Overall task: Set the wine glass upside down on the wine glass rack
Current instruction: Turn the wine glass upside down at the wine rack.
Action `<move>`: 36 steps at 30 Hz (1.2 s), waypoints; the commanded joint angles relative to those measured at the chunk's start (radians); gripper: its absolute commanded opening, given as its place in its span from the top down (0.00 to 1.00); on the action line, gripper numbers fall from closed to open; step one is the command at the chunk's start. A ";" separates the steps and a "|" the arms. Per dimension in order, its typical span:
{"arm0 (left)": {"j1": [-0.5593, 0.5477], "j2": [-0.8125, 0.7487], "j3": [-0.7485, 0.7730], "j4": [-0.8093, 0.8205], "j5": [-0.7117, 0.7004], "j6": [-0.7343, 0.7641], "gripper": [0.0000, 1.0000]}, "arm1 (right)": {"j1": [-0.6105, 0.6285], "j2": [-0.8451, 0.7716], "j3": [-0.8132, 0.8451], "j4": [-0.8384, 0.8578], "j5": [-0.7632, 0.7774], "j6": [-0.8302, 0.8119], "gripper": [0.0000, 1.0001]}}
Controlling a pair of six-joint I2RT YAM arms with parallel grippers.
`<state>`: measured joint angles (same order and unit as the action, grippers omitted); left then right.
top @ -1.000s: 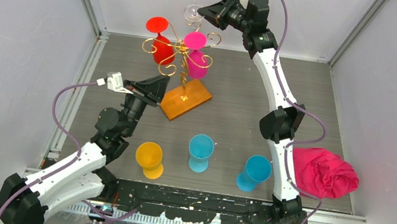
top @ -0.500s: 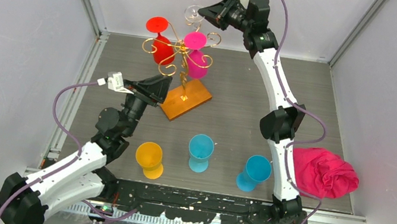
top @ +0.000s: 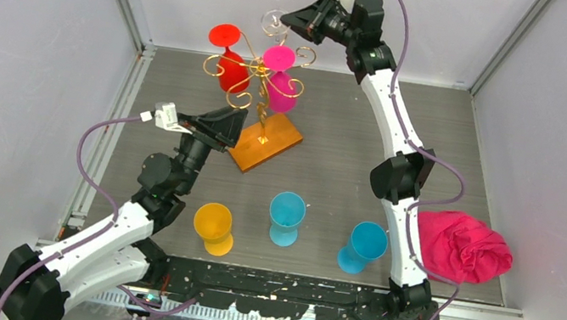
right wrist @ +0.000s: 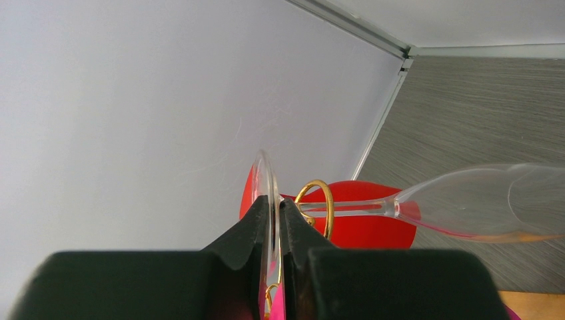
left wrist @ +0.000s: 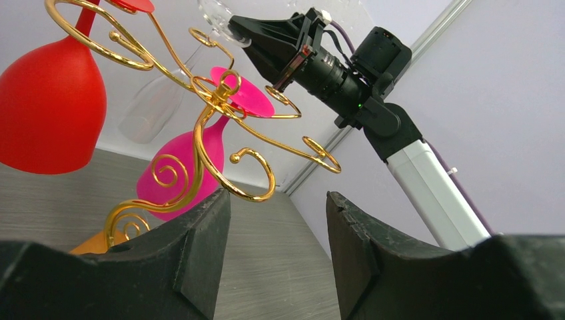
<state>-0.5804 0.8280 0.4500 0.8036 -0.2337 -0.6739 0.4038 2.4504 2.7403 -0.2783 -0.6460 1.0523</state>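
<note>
The wine glass rack [top: 258,79], gold wire on an orange-brown wooden base [top: 267,144], stands at the back of the floor. A red glass [top: 231,70] and a pink glass [top: 281,89] hang on it upside down. My right gripper [top: 288,18] is above the rack's far side, shut on the foot disc [right wrist: 266,173] of a clear wine glass [right wrist: 480,200]. The glass's stem runs through a gold scroll loop [right wrist: 313,200], and its bowl points away and down. My left gripper [top: 221,126] is open and empty just left of the base, and the rack [left wrist: 200,127] shows above it.
A yellow glass [top: 214,225] and two blue glasses [top: 287,212] [top: 366,243] stand near the front edge. A crumpled pink cloth [top: 464,244] lies at the right. Grey walls close in the back and both sides.
The right gripper with the clear glass has barely shifted at the rack's top. The left arm has not moved.
</note>
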 commanded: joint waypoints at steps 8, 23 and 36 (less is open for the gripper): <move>-0.001 0.002 -0.011 0.072 0.011 -0.006 0.43 | 0.010 -0.010 0.053 0.031 -0.036 -0.020 0.69; -0.002 0.017 -0.002 0.077 0.016 -0.009 0.43 | 0.008 -0.028 0.060 -0.005 -0.016 -0.066 0.61; -0.002 0.025 0.009 0.074 0.031 -0.018 0.43 | -0.001 -0.061 0.050 -0.041 0.014 -0.114 0.55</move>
<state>-0.5804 0.8497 0.4400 0.8200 -0.2153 -0.6857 0.4072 2.4546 2.7564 -0.3164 -0.6426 0.9771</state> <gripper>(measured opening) 0.573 0.447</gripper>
